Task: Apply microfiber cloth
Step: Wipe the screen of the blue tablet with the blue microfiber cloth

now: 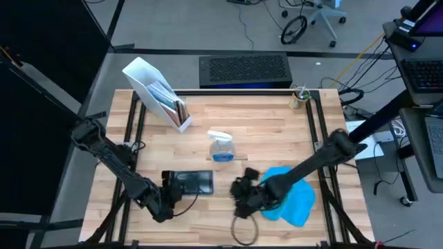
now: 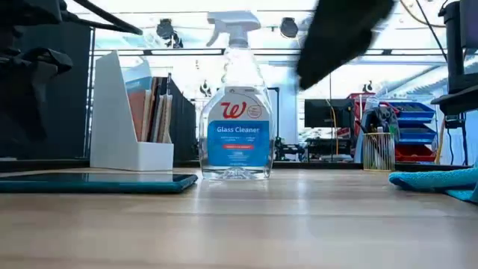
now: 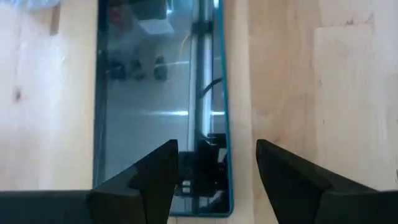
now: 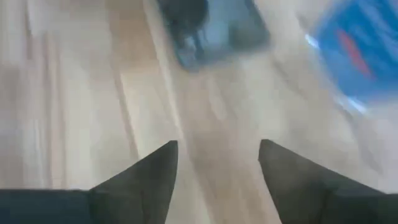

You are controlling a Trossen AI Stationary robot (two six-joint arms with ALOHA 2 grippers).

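Wooden table point(image 1: 277, 131) seen from above, w/ a black frame round it and two dark robot arms reaching in from the near corners.

Microfiber cloth point(image 1: 294, 197), bright sky blue, lies rumpled on the table's right near part, partly under the right arm. In the low view it shows as a flat blue heap at the right edge point(image 2: 441, 181).

White file holder point(image 1: 156, 93) w/ folders stands tilted at the far left of the table.

Tablet point(image 1: 196, 181), flat, dark, teal-edged, lies at near centre-left, well apart from the cloth. The left wrist view shows its glossy face point(image 3: 155, 106) reflecting the room.

Spray bottle point(image 1: 221, 146), clear w/ blue label reading "Glass Cleaner", stands upright mid-table, between the file holder and the cloth, beyond the tablet.

Left gripper point(image 1: 171, 188) sits at the tablet's near-left end; fingers point(image 3: 155, 177) spread apart, nothing between them, tablet edge just ahead.

Right gripper point(image 1: 243, 191) hangs just left of the cloth, between cloth and tablet; fingers point(image 4: 149, 177) spread apart and empty, bare wood below, not touching the cloth.

Small wire pen cup point(image 1: 299, 98) stands at the far right corner.
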